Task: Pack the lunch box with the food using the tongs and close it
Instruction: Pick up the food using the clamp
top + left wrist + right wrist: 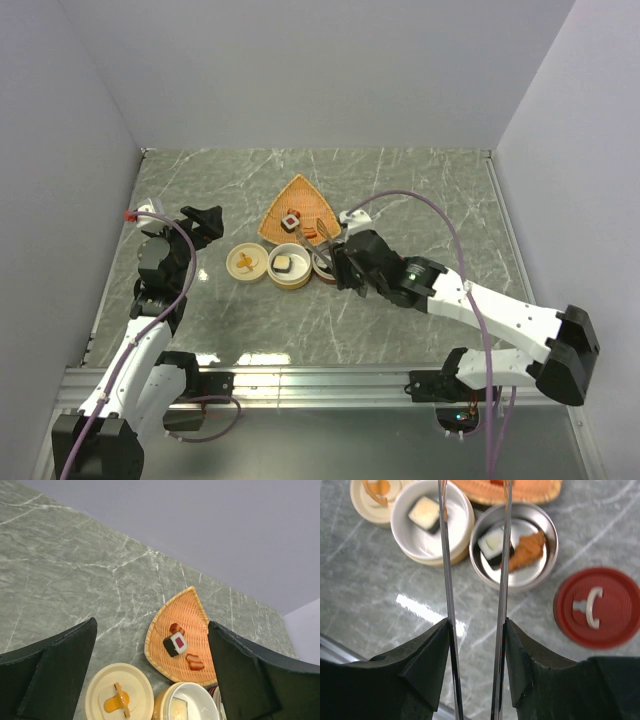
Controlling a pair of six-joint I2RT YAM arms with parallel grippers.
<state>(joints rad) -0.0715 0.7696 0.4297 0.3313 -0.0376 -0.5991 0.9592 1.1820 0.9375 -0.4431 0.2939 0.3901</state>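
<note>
Right fingers (425, 665) half closed, pinching tongs (444, 555) between them, left fingers (55, 675) spread wide, empty

Bright, even overhead light; soft shadows; white glare on table (422, 611); close fingers (420, 675) dark, slightly blurred

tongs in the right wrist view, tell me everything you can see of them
The slim grey metal tongs show as two thin, shiny straight arms, apart and nearly parallel, running up the picture. The right gripper's black fingers press them from outside, one on each. One arm passes in front of the round steel container; tips and joined end are out of view.
</note>
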